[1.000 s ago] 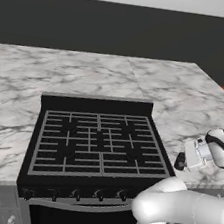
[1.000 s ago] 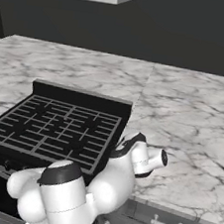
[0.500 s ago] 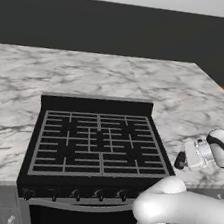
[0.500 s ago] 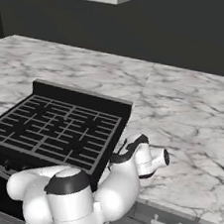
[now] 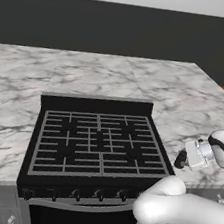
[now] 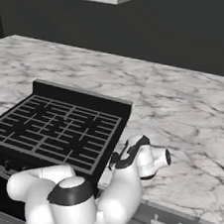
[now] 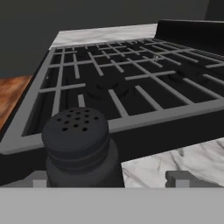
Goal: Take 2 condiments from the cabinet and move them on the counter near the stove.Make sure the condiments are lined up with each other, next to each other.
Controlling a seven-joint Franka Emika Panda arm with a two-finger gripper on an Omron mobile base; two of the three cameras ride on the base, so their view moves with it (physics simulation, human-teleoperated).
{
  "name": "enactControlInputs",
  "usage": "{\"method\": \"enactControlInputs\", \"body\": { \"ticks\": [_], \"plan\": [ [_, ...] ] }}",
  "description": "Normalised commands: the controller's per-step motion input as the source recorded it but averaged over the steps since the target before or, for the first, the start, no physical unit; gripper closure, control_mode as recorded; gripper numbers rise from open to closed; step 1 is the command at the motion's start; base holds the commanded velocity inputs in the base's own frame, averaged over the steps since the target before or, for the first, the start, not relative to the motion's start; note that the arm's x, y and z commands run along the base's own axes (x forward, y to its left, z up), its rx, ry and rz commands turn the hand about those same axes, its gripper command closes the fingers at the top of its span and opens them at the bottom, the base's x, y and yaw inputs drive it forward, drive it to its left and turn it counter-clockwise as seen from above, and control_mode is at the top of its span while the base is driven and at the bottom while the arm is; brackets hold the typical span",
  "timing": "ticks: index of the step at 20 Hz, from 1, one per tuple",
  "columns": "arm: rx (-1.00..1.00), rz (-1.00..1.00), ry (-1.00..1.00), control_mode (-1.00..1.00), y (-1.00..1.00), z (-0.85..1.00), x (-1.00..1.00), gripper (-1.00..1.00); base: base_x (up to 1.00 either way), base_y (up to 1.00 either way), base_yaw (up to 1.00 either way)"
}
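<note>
1. One counter (image 5: 114,74), white marble with grey veins, runs behind and to both sides of the pincer; a dark wall stands beyond it and a strip of brown wood floor shows past its end.
2. One stove (image 5: 97,142), black with grid grates, sits directly ahead of the pincer, its side edge just beyond the fingertips.
3. One pincer (image 5: 182,158) lies low over the marble beside the stove, pointing at it, its two fingers spread wide and gripping nothing.
4. One black shaker (image 7: 78,146), upright with a perforated dome top, stands on the marble between the spread fingers, nearer one of them, just beside the stove's edge.
</note>
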Motion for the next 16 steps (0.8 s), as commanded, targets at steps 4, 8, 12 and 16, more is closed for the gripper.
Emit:
{"method": "enactControlInputs", "body": {
  "ticks": [4,8,12,16],
  "plan": [
    [0.0,0.0,0.0,-1.0,0.0,0.03,0.0,-1.0,0.0,0.0,0.0],
    [0.0,0.0,-0.04,-1.0,0.0,0.28,-0.09,-1.0,0.0,0.0,0.0],
    [0.0,0.0,-0.06,-1.0,0.0,0.35,-0.16,-1.0,0.0,0.0,0.0],
    [0.0,0.0,-0.06,-1.0,0.0,0.49,-0.26,-1.0,0.0,0.0,0.0]
  ]
}}
